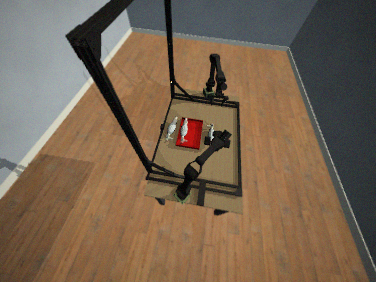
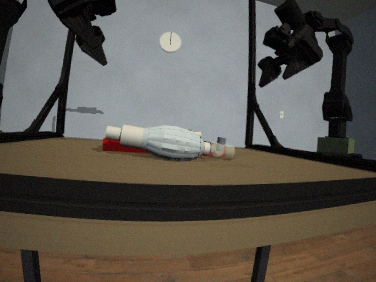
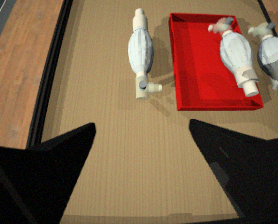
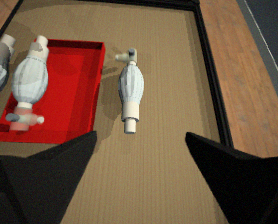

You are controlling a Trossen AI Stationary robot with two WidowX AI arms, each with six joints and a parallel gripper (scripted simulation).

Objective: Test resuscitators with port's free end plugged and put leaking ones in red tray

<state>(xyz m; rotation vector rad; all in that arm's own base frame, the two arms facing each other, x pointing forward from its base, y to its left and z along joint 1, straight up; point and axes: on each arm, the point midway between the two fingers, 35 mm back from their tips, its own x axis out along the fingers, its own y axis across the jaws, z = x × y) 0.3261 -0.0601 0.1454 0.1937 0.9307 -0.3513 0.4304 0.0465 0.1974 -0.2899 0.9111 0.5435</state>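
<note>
One resuscitator lies on the table beside the red tray, its valve toward the left arm. A second lies in the tray along the opposite long wall, valve at the right arm's end; its bag partly hides that wall. A third lies just outside that wall, partly cut off in both wrist views. My right gripper is open, empty, above the table near the first unit. My left gripper is open, empty and raised.
A black frame runs round the table's edge, with upright posts at one long side. The right arm reaches over the table; the left arm stands folded at the far short end.
</note>
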